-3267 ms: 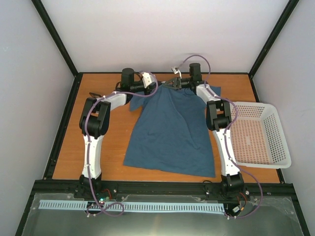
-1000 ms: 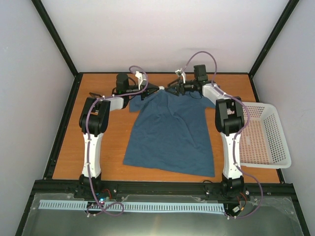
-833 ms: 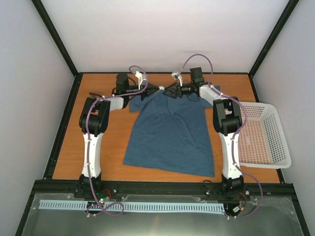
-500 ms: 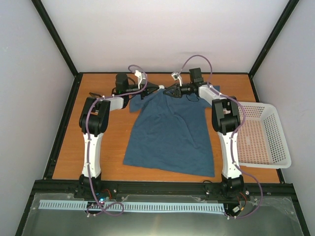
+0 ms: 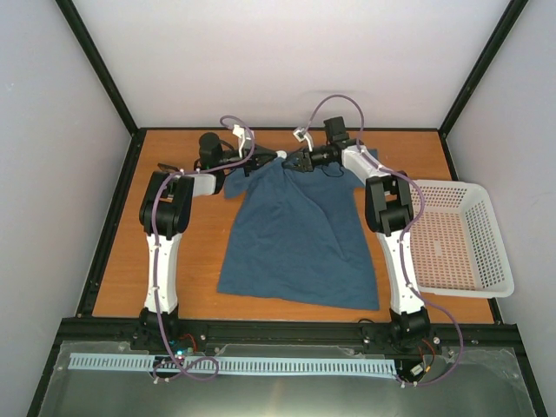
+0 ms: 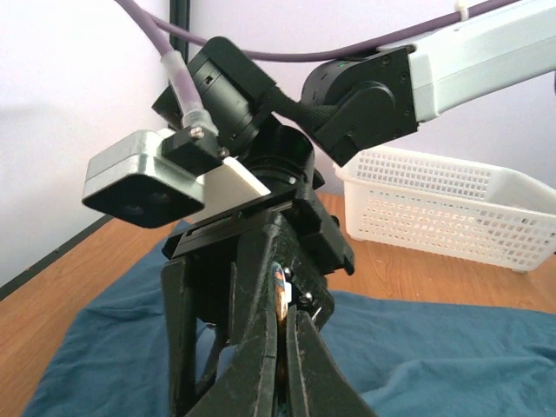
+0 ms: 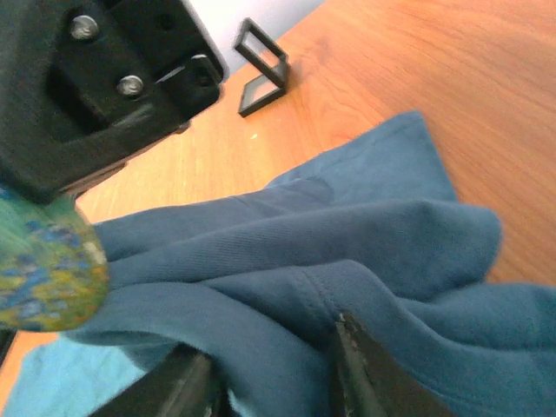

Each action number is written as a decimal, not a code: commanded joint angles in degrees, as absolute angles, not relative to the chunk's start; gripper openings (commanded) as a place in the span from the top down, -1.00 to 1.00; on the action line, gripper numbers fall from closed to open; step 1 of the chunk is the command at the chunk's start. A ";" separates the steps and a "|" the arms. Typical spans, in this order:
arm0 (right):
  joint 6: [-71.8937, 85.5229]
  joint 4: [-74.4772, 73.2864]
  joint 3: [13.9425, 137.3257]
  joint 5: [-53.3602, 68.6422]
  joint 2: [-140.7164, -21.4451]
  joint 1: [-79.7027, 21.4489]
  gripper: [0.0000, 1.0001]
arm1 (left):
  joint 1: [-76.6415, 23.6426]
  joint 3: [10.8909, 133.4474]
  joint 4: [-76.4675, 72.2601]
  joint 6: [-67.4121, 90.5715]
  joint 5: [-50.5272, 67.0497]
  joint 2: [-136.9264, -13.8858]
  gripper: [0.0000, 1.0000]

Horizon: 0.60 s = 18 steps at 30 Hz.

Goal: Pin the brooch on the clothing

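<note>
The round green-yellow brooch point(image 7: 43, 269) is held in the shut left tool point(image 6: 280, 343), the dark teal T-shirt point(image 7: 382, 234) between the partly open jaws of the right tool point(image 7: 265, 378); pushing the pin through is judged due next

No text, label, brand, number or sign is showing legibly in any view. The brooch point(image 7: 45, 261) is showing only a blotchy green, blue and yellow pattern on its face, with no letters on it.
</note>
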<state>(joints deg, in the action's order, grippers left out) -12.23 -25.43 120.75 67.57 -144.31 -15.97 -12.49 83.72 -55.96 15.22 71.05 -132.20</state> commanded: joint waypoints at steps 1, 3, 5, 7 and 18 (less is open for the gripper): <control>-13.68 -27.18 120.30 64.02 -142.69 -14.10 0.16 | -12.54 84.12 -59.06 15.89 74.72 -132.27 0.99; -16.57 -27.04 117.11 63.78 -139.78 -14.07 -0.07 | -12.32 84.07 -57.05 14.14 74.27 -132.15 0.99; -19.86 -24.32 111.83 64.73 -136.13 -13.37 -0.25 | -12.14 84.29 -55.06 12.54 74.16 -132.06 0.99; -19.84 -18.21 106.10 66.46 -132.94 -12.52 -0.37 | -12.09 84.88 -53.54 11.53 74.14 -132.14 0.99; -19.23 -14.57 107.34 75.16 -134.86 -13.24 -0.41 | -12.04 85.93 -56.24 15.37 75.76 -132.98 0.99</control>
